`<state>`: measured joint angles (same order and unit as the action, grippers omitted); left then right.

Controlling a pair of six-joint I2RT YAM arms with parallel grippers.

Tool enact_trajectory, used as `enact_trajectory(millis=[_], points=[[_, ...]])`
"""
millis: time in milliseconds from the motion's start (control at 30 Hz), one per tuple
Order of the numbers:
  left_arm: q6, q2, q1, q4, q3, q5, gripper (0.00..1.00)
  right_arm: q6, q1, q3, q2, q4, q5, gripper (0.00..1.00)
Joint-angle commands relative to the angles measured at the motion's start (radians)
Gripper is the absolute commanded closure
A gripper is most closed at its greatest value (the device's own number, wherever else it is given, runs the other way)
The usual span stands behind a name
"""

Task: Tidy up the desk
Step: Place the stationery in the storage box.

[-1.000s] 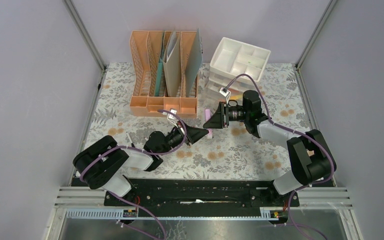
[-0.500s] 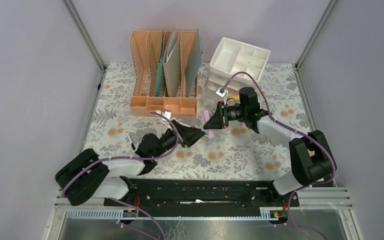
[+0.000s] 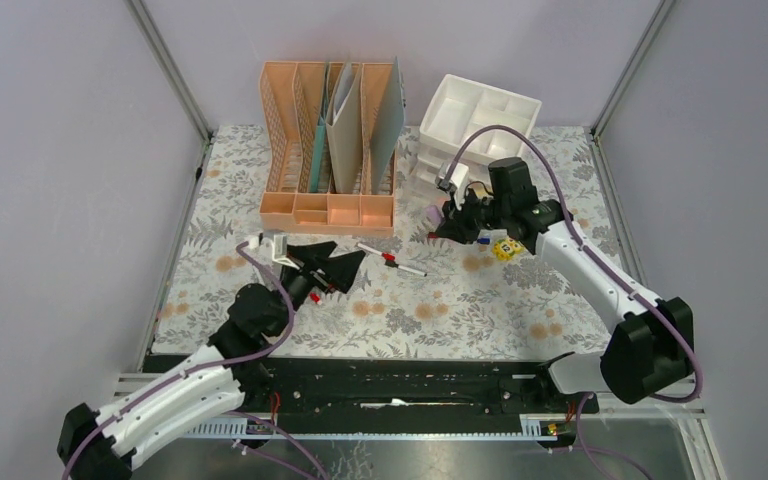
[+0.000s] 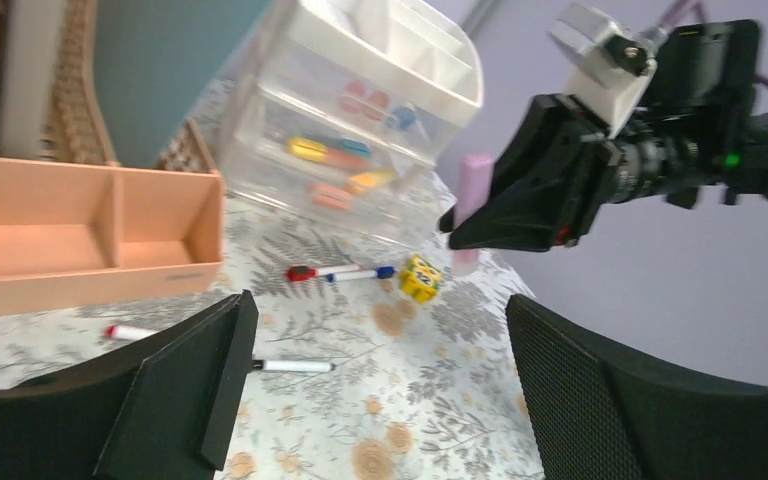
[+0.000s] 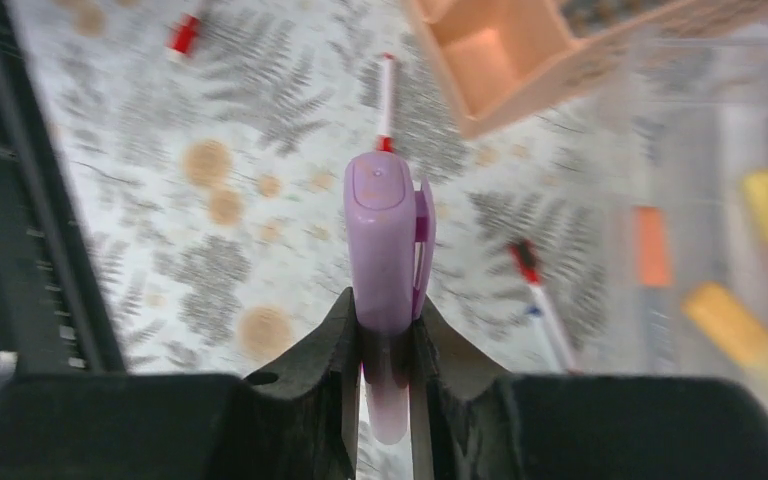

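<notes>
right gripper (image 5: 388, 310) fingers clamped on a lilac pen (image 5: 388, 230), held above the desk (image 3: 440, 310) near its far edge, beside the white drawer unit (image 3: 438, 168). left gripper (image 3: 345, 252) gapes wide and empty in front of the peach rack. a stowing step, it appears; next, the pen needs placing in the unit.

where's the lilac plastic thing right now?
The lilac plastic thing is clamped in the right gripper. In the top view it sits right of centre, just in front of the clear drawer unit and right of the peach rack.
</notes>
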<state>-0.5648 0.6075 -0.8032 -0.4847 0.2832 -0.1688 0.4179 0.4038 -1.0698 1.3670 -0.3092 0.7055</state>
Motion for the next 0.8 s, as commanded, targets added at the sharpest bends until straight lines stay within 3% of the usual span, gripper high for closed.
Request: enact_trajectory(millis=[0, 267, 333, 367, 567, 767], points=[[0.083, -0.101, 0.002, 0.240, 0.003, -0.163, 0.01, 0.213, -0.004, -0.116, -0.013, -0.120, -0.266, 1.00], [0.096, -0.167, 0.002, 0.307, 0.004, -0.219, 0.01, 0.213, -0.004, -0.269, 0.100, -0.120, -0.266, 1.00], [0.105, -0.169, 0.003, 0.309, 0.007, -0.228, 0.01, 0.316, -0.003, -0.296, 0.138, -0.161, -0.574, 0.96], [0.109, -0.167, 0.003, 0.312, 0.010, -0.231, 0.01, 0.326, -0.003, -0.309, 0.156, -0.157, -0.612, 0.95], [0.114, -0.154, 0.002, 0.321, 0.015, -0.239, 0.01, 0.334, -0.003, -0.361, 0.254, -0.113, -0.756, 0.91], [0.099, -0.148, 0.003, 0.303, 0.002, -0.242, 0.01, 0.347, -0.004, -0.376, 0.325, -0.087, -0.814, 0.79]])
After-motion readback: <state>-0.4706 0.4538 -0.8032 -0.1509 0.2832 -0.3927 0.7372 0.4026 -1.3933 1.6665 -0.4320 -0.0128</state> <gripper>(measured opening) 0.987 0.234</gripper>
